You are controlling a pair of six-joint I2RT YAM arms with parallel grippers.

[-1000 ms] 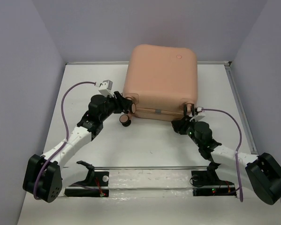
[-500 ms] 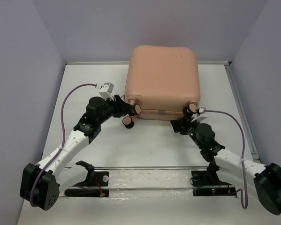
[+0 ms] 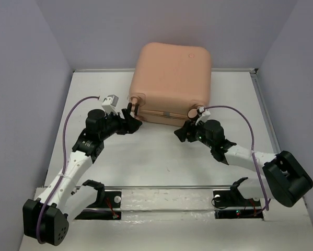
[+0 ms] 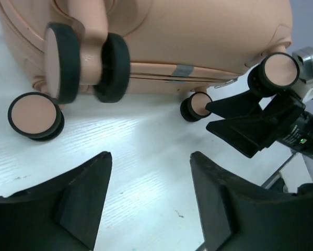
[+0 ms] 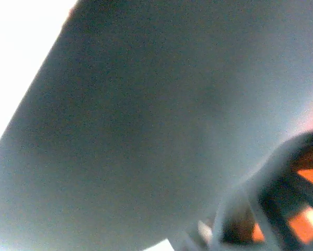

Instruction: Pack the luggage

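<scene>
Suitcase got shoved left and a bit toward the back wall since half a second ago, and both arms went left with it. The right arm is stretched further across now.

Right now the peach-pink suitcase (image 3: 172, 76) sits closed at the far middle of the white table (image 3: 146, 162), broad shell up, wheeled edge facing the arms. The left gripper (image 3: 131, 119) is right at the near-left corner, by the wheels. In the left wrist view its fingers (image 4: 83, 201) are spread wide with nothing between them, just bare tabletop. A twin wheel (image 4: 85, 63) sits straight ahead and a single wheel (image 4: 35, 116) is lower left on the table.

The right gripper (image 3: 181, 132) sits just in front of the near-right corner, below another wheel (image 4: 279, 70). Seen from the left wrist, its two black fingers (image 4: 250, 133) look parted at the tips and aren't holding anything. The right wrist cam is a grey blur, no help. Purple cables (image 3: 67, 130) loop off both arms.
</scene>
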